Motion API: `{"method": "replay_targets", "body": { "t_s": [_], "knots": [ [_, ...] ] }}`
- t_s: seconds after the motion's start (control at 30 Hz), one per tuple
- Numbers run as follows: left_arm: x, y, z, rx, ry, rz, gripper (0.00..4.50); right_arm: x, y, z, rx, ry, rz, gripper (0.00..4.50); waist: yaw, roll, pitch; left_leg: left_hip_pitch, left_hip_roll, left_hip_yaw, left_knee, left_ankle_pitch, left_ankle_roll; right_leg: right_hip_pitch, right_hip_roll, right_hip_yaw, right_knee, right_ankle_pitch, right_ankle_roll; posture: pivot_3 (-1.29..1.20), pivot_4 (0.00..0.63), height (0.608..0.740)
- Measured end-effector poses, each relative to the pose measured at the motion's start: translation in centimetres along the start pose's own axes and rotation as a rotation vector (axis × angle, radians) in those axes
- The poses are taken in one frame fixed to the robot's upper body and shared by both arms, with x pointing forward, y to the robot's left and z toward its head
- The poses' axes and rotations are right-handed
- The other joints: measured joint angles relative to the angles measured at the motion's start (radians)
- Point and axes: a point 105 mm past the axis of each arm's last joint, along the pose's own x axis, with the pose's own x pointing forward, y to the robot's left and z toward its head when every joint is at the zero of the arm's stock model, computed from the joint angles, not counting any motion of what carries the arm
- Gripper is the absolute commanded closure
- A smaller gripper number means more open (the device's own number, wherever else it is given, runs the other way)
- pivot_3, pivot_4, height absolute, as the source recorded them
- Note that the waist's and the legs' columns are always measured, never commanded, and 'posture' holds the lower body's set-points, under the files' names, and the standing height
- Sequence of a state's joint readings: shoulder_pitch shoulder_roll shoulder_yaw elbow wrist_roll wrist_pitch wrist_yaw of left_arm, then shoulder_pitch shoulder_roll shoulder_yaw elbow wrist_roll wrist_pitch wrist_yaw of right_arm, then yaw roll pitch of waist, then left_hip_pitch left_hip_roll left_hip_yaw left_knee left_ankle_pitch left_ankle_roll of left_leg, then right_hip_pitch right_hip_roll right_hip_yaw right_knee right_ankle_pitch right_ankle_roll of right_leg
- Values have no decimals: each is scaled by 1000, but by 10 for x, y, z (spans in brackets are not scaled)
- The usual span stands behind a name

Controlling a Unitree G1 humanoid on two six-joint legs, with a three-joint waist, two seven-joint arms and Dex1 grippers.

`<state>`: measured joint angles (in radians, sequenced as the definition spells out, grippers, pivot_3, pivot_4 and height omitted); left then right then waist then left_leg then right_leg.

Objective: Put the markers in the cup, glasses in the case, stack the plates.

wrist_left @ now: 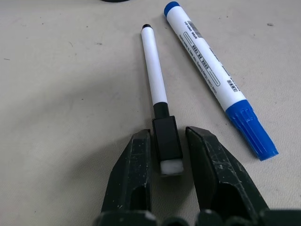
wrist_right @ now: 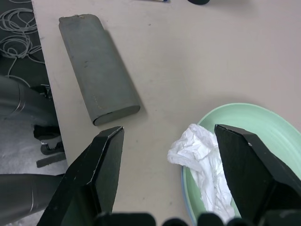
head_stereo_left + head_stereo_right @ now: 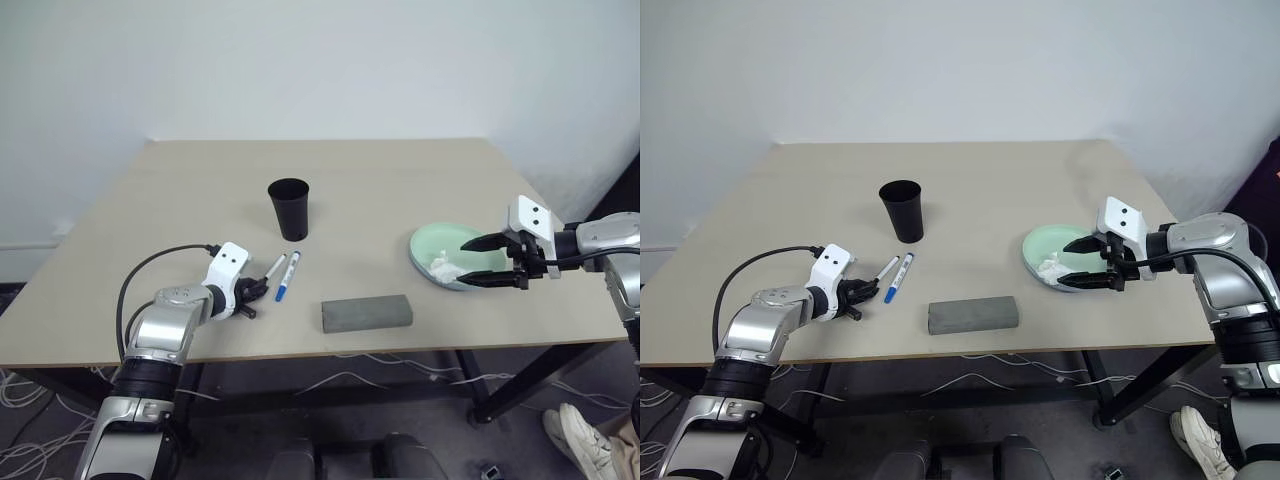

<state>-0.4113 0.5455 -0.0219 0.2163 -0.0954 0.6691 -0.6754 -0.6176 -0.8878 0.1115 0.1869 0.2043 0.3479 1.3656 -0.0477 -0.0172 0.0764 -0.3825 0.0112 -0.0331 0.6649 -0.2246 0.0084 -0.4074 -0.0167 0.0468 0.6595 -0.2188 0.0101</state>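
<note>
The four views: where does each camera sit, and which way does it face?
Left and right eye views: on the head, facing forward and down at the table; both arms show.
Left wrist view: along the left hand, whose fingers flank the black-capped marker.
Right wrist view: along the open right hand, over the mint plate.
Shared: the grey case shows in eye and right wrist views.

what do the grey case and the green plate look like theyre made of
The grey case: looks like felt or fabric over a stiff shell, with a matte, slightly fuzzy surface and soft rounded edges. The green plate: probably plastic, smooth with a faint sheen and a thin moulded rim; glazed ceramic can't be ruled out.
</note>
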Motion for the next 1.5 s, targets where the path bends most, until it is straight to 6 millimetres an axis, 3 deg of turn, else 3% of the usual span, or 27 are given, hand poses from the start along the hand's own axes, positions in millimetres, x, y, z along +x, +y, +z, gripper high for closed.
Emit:
{"method": "replay_targets", "body": {
  "t_s": [0.17, 0.6, 0.83, 1.1, 1.27, 1.5],
  "knots": [
    [-1, 0, 1, 3, 4, -9, 4393, 0, 0, 0, -2, -1, 0, 1164, 0, 0, 0, 0, 0, 0, 0, 0, 0, 0, 0, 0, 0, 0, 0, 0, 0, 740],
    [-8, 5, 6, 94, 2, -26, 4388, 2, -1, 1, -6, 0, 2, 1164, -1, 0, 0, -1, 0, 0, -2, 0, 0, -2, 0, 0, 0, 0, 0, 0, 0, 740],
    [-37, 7, 74, 293, -182, -107, 4388, 5, -2, 4, -14, -4, 10, 1164, -1, 0, 0, -2, 0, 1, -2, 0, 0, -3, 0, 0, -2, 0, 0, 0, 0, 740],
    [-67, 6, 122, 538, -305, -179, 4388, 6, -3, 5, -16, -6, 12, 1164, -1, 0, 0, -3, 0, 1, -3, 0, 0, -3, 0, 0, -2, 0, 0, 0, 0, 740],
    [-74, 30, 169, 898, -343, -9, 4388, 11, -1, 7, -16, -19, 21, 1164, 2, 0, 0, -2, 0, 1, -2, 0, 0, -2, 0, 0, -2, 0, 0, 0, 0, 740],
    [-67, 64, 205, 1257, -241, 229, 4388, 12, -1, 8, -17, -23, 16, 1164, 2, 0, 0, -8, 0, 3, -2, 0, 1, -7, 0, 1, -2, 1, 3, 0, 0, 740]
  ]
}}
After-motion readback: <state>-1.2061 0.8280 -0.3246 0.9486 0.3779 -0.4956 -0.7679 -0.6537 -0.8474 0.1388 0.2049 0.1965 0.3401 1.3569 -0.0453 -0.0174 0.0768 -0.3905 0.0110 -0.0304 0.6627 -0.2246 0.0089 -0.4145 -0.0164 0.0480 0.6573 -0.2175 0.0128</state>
